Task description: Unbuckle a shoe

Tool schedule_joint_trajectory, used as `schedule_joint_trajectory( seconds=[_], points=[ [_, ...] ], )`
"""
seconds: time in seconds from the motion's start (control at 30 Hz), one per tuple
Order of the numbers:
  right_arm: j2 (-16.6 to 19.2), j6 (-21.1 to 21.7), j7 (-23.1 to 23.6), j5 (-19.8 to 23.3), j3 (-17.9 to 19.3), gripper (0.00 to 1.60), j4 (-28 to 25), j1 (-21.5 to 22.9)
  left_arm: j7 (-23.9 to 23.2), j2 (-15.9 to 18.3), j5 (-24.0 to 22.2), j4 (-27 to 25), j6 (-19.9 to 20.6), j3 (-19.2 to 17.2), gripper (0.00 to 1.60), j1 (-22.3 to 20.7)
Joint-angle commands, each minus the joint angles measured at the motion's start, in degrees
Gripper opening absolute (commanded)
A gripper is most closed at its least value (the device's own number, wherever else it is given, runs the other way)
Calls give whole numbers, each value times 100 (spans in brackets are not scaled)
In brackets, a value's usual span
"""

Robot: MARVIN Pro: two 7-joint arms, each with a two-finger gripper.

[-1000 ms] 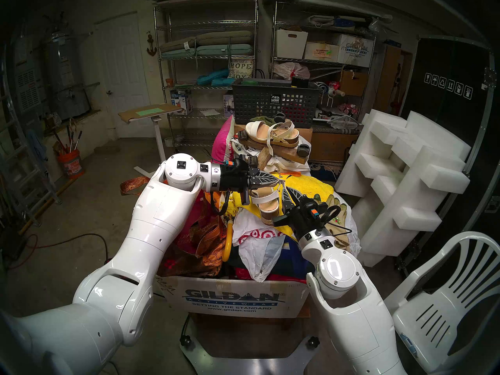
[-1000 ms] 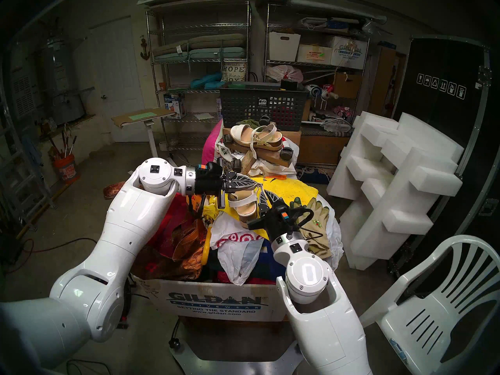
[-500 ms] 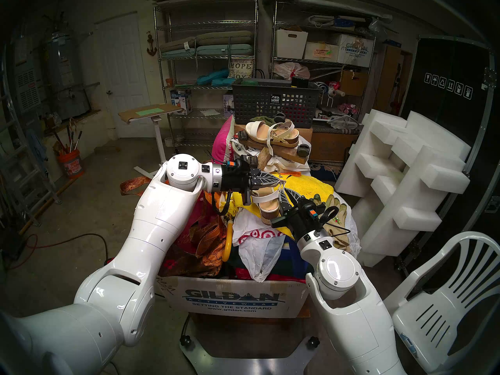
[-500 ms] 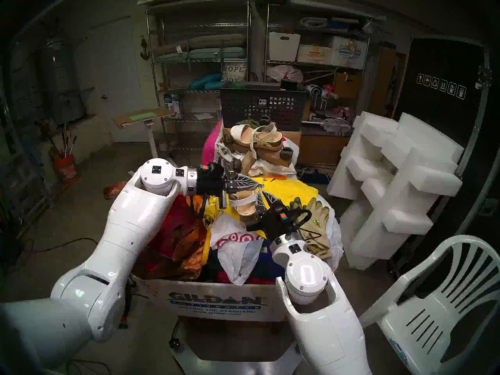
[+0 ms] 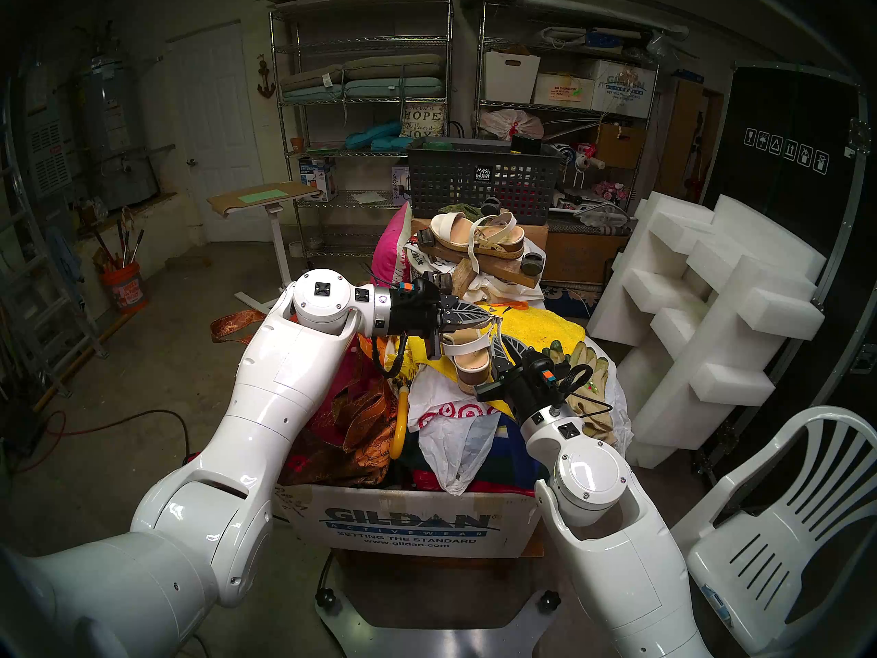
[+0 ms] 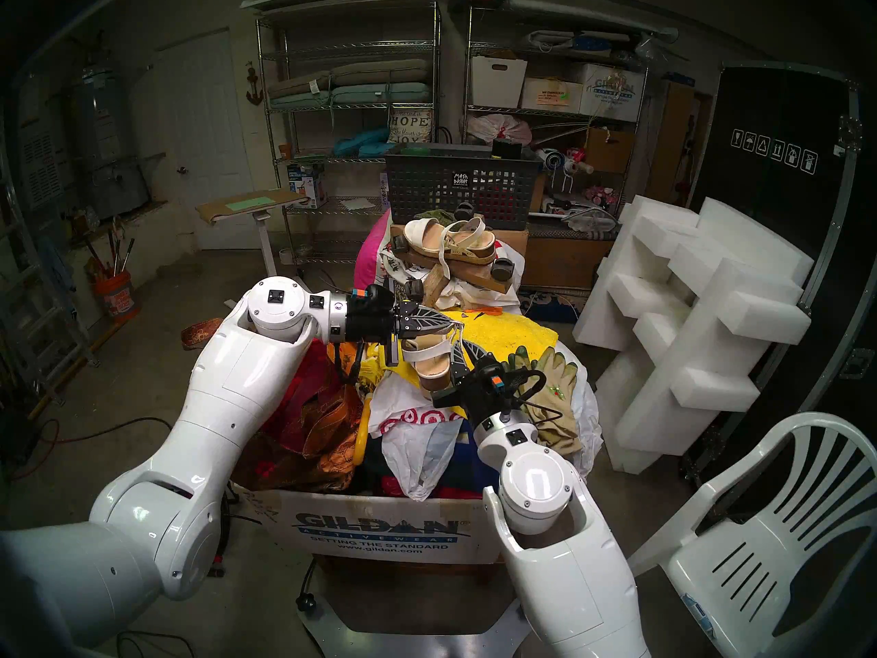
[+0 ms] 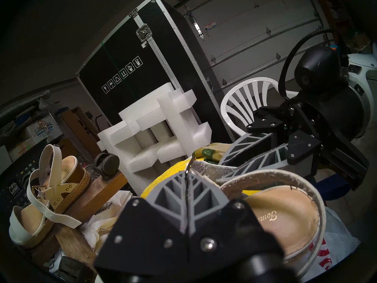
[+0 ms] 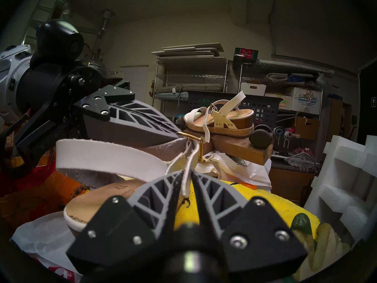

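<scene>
The left gripper (image 8: 177, 134) pinches the gold buckle (image 8: 192, 141) tight. The right gripper (image 8: 186, 181) is open around the thin strap (image 8: 188, 170). The shoe (image 5: 467, 353) is not unbuckled yet.

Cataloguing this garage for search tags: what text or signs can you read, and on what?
"GILDAN ACTIVEWEAR SETTING THE STANDARD www.gildan.com": cardboard box.
"Mesh basket": grey basket.
"HOPE", "JOY": pillow.
"ICE SNOWMAN": red box.
Handling pictograms: black case.
Gold script on the sandal insole: not fully readable.
Shelf box labels: too small.

White-strapped shoe (image 5: 467, 353) (tan insole) on yellow towel (image 5: 541, 327)
</scene>
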Motion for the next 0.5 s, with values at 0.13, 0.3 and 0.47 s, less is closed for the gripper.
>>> schedule_joint_trajectory(
  seconds=[0.13, 0.3, 0.47],
  points=[
    [-30, -118, -38, -47, -35, 0, -55, 148, -95, -7, -31, -132, 74, -8, 0, -69],
    [10, -110, -72, -168, -82, 0, -18, 219, -171, -1, -44, -144, 95, -21, 0, -49],
    [158, 93, 56, -301, -109, 0, -30, 321, -213, -8, -41, -147, 103, -35, 0, -42]
  ],
)
